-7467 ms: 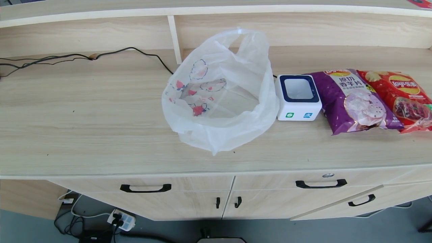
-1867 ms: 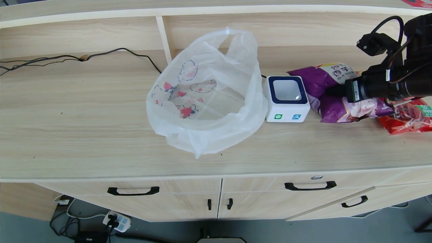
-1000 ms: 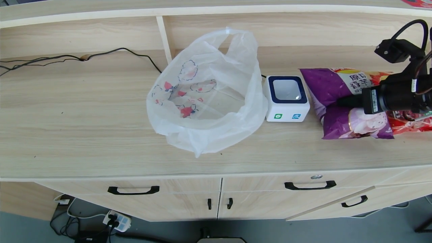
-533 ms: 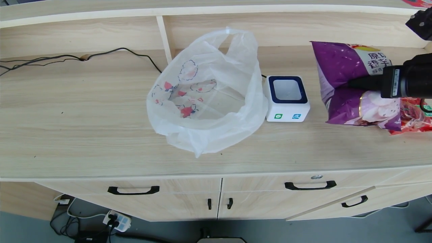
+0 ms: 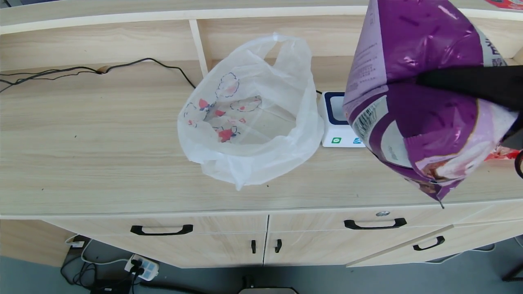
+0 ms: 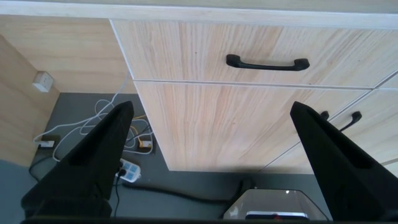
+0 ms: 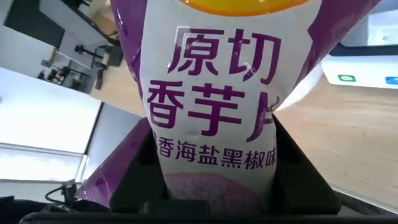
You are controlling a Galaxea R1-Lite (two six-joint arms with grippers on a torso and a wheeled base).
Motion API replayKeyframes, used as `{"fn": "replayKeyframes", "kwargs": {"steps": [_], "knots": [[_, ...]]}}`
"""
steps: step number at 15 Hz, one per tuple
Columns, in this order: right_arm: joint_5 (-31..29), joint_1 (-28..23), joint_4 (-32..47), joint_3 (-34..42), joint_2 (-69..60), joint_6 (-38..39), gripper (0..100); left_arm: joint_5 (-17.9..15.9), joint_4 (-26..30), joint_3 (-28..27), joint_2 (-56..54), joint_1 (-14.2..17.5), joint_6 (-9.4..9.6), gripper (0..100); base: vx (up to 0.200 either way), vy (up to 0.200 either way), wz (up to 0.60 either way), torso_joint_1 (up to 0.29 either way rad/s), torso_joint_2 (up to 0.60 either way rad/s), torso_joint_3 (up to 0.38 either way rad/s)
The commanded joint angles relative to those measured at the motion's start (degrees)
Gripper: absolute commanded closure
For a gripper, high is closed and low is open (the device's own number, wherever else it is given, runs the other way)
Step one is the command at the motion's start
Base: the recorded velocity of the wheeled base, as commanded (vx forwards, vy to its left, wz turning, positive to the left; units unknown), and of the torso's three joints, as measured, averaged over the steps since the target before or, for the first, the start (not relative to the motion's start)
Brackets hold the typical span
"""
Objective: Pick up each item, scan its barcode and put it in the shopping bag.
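Your head camera looks forward and down across the worktop, with the purple chip bag held near its lens. Your left wrist camera hangs low, looking out between the spread fingers of the left claw at the cabinet front, sharing the left drawer handle with the head view. Your right wrist camera sits tight against that bag, with the scanner shared behind it

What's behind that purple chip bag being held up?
In the head view, the purple foil chip bag hides the right part of the white cube-shaped scanner and nearly all of the red chip bag, just a sliver showing.
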Motion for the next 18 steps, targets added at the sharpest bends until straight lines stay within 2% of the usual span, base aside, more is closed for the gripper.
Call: {"fn": "replayKeyframes", "kwargs": {"steps": [1, 3, 5, 7, 9, 15, 18], "knots": [[0.26, 6.16, -13.93, 10.88, 0.62, 2.44, 100, 0.01, -0.01, 0.00, 0.09, 0.02, -0.03, 0, 0.000, 0.000, 0.00, 0.000, 0.00, 0.000], [0.35, 8.19, -23.07, 14.48, 4.49, 6.22, 100, 0.01, -0.01, 0.00, 0.09, 0.02, 0.06, 0, 0.000, 0.000, 0.00, 0.000, 0.00, 0.000], [0.52, 9.86, -25.97, 15.10, 5.72, 11.58, 100, 0.01, -0.01, 0.00, 0.09, 0.02, -0.03, 0, 0.000, 0.000, 0.00, 0.000, 0.00, 0.000], [1.49, 15.48, -29.66, 17.12, 4.93, 17.03, 100, 0.01, -0.01, 0.00, 0.09, 0.02, -0.03, 0, 0.000, 0.000, 0.00, 0.000, 0.00, 0.000], [1.58, 18.64, -32.39, 17.82, 4.49, 24.06, 100, 0.01, -0.01, 0.00, 0.09, 0.02, 0.06, 0, 0.000, 0.000, 0.00, 0.000, 0.00, 0.000], [7.20, 19.35, -41.79, 25.82, 3.87, 28.02, 100, 0.01, -0.01, 0.00, 0.09, 0.02, -0.03, 0, 0.000, 0.000, 0.00, 0.000, 0.00, 0.000], [8.87, 19.26, -43.37, 26.52, 3.61, 36.54, 100, 0.01, -0.01, 0.00, 0.09, 0.02, -0.03, 0, 0.000, 0.000, 0.00, 0.000, 0.00, 0.000]]}}
